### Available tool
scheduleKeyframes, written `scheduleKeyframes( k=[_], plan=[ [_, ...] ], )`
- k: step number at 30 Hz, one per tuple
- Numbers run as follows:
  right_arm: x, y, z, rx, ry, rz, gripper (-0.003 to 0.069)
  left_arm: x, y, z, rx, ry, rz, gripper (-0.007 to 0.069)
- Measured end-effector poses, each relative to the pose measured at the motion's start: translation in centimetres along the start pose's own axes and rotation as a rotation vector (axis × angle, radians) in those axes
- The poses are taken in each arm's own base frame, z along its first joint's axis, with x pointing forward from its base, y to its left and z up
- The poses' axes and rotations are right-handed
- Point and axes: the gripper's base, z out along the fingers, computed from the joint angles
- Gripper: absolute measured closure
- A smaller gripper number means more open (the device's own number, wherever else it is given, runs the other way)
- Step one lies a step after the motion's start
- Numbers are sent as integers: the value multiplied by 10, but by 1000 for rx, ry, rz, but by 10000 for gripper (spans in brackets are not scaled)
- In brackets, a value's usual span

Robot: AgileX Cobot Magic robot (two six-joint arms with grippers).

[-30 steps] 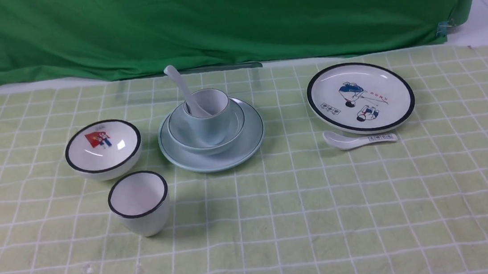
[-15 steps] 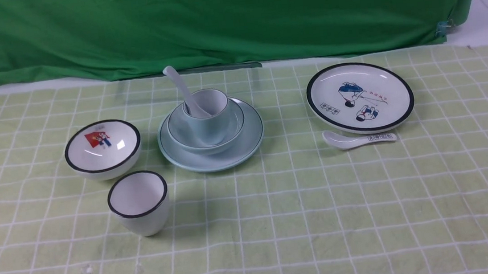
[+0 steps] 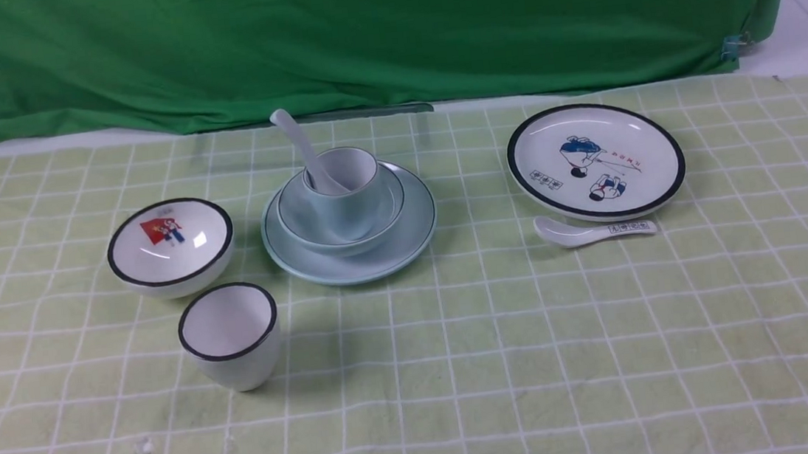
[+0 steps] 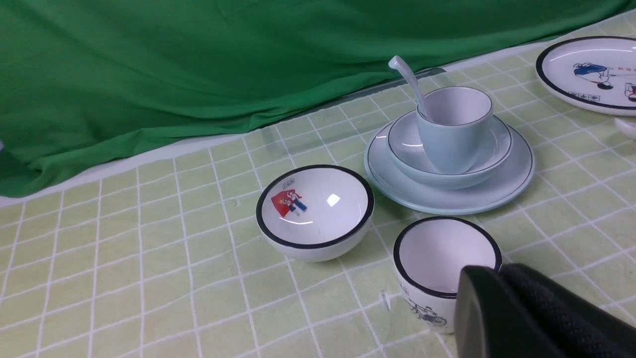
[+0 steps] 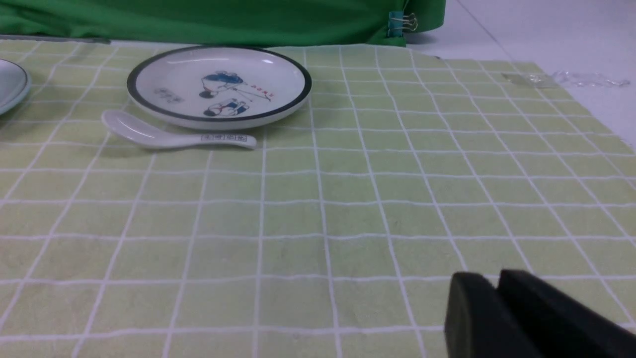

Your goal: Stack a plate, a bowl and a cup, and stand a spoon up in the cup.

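The spoon (image 3: 299, 142) leans in the cup (image 3: 346, 199), stacked on bowl (image 3: 386, 217) and plate (image 3: 412, 245); best leave it alone; left tool (image 4: 497, 273) pressed together, right tool (image 5: 489, 278) I can't tell

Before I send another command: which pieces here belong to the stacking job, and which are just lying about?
Job:
- pale blue plate
- pale blue bowl
- pale blue cup
- plain spoon, standing in that cup

Lying about:
- black-rimmed cartoon plate
- white bowl with red picture
- black-rimmed cup
- spoon with dark characters
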Motion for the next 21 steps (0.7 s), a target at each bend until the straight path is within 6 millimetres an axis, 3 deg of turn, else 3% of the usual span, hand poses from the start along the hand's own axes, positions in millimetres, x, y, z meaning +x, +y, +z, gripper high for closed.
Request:
scheduleKeyframes(
  k=[6, 15, 21],
  plan=[
    [0, 0, 0, 0, 0, 0, 547, 30, -6, 4, 10, -53, 12, 652],
    [0, 0, 0, 0, 0, 1, 537, 101, -19, 8, 14, -214, -77, 652],
    [0, 0, 0, 0, 1, 2, 533, 114, -19, 8, -19, -157, -135, 652]
  ],
)
